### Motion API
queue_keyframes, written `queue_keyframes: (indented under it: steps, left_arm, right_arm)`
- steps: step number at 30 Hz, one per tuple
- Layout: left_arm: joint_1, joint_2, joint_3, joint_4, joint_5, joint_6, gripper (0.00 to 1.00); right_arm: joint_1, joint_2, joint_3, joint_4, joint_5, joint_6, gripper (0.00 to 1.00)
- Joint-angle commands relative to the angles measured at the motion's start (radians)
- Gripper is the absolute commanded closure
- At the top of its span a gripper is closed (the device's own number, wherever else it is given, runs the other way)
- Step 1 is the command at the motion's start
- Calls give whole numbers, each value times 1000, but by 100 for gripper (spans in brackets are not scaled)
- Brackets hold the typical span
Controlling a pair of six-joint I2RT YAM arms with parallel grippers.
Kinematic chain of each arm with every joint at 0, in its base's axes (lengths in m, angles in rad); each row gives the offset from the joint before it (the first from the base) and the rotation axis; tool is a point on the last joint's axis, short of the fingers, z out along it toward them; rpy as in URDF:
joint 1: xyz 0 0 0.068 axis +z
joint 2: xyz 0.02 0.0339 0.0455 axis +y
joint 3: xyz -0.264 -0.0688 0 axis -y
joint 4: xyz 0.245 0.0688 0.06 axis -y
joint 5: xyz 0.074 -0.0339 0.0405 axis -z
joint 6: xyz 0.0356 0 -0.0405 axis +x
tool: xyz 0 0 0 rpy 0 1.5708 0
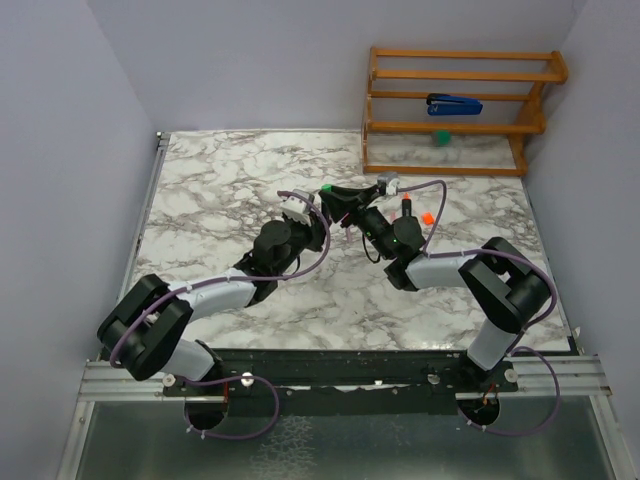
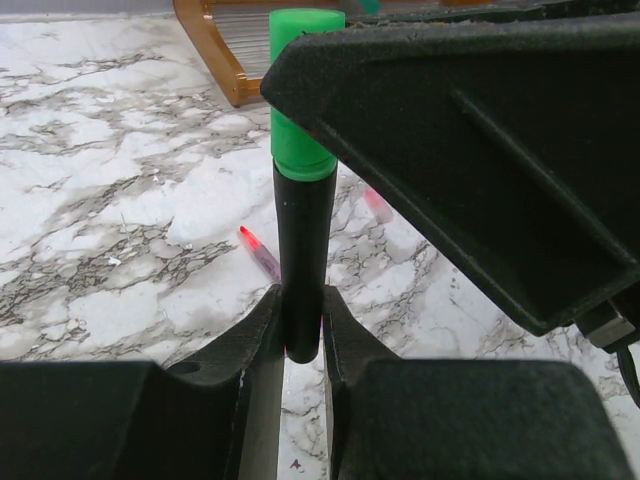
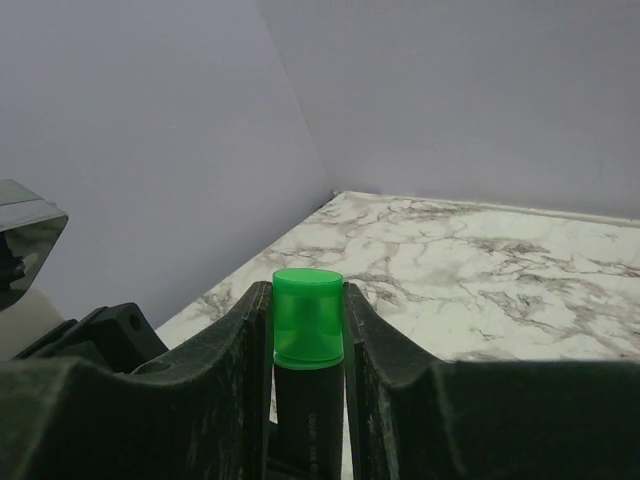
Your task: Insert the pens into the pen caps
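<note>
Your left gripper (image 2: 300, 335) clamps black-bodied plastic marker pen (image 2: 304, 240); your right gripper (image 3: 308, 290) squeezes bright green plastic cap (image 3: 308, 335) on pen's far end.

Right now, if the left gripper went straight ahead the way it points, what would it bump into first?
Probably the right gripper, right ahead and clamped on the green plastic cap of the black marker pen that the left gripper holds. Depth is hard to judge.

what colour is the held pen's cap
Bright green cap on a black pen; best in right wrist view.
</note>
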Motion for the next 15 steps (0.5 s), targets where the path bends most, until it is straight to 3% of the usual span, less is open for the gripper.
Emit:
queue_keyframes:
  steps: [1,11,15]
  left_arm:
    - [15,1,65,59,-99,39,100]
    - [28,-28,35,59,-103,72,100]
    - [31,-44,13,60,-77,83,100]
  right_arm:
    - [14,1,-35,-30,-39,32,99]
    - [17,-13,-58,-66,-17,8,99]
    - [17,-30,-41,-118,8,-30,89]
